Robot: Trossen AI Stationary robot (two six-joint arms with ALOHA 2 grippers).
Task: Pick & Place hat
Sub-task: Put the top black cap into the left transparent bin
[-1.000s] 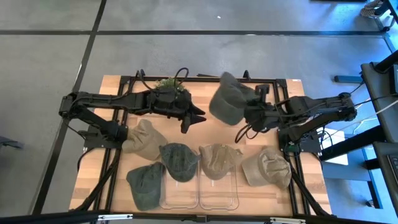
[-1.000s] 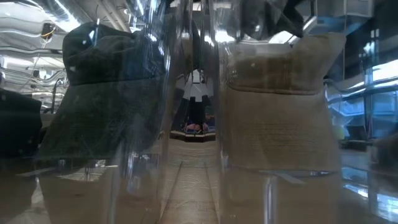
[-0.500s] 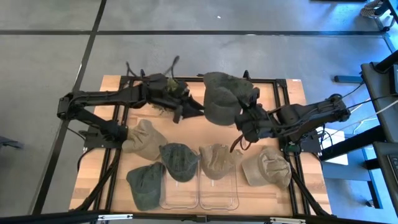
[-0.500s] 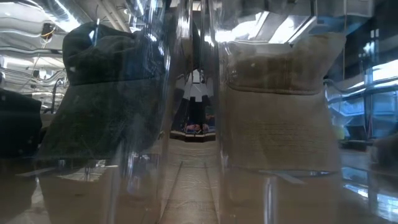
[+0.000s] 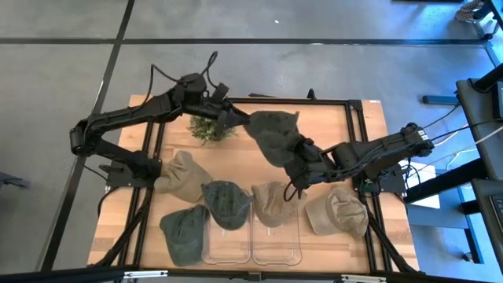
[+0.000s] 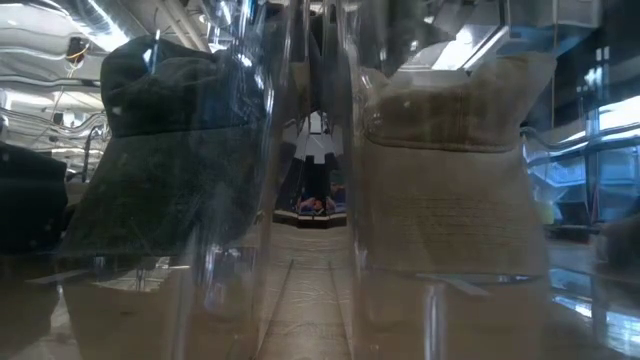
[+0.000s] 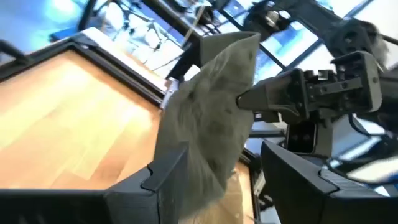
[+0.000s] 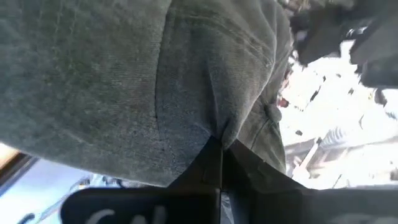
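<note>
A grey-green hat [image 5: 274, 137] hangs in the air over the middle of the table, with my right gripper [image 5: 303, 167] shut on its near right side. My left gripper [image 5: 240, 119] reaches in from the left at the hat's far left corner. In the left wrist view its fingers stand apart, open, with the hat's [image 7: 208, 118] lower edge between them. The right wrist view is filled by the hat's cloth [image 8: 124, 81]. My left gripper has the hat's edge [image 7: 186, 165] lying close against one finger [image 7: 158, 180], with a gap to the other; whether it touches the cloth I cannot tell. My right gripper pinches a bunched fold of the hat's cloth [image 8: 214, 132] between its two shut fingers. It comes slanting from the table's right. The hat is lifted clear of the table and spreads away from the fingers toward my left gripper.
Several tan and dark green hats [image 5: 182, 174] [image 5: 226, 203] [image 5: 275, 200] [image 5: 338, 211] [image 5: 185, 232] lie across the near half of the table. Two clear bins [image 5: 251, 245] stand at the near edge and fill the low view [image 6: 310, 200]. A green tuft [image 5: 208, 128] lies far left.
My right gripper has carried the hat leftward and toward the near edge, rolling, so the hat has turned and now stretches toward my left gripper. My left gripper has swung toward the far edge to the hat's corner, uncovering the green tuft.
</note>
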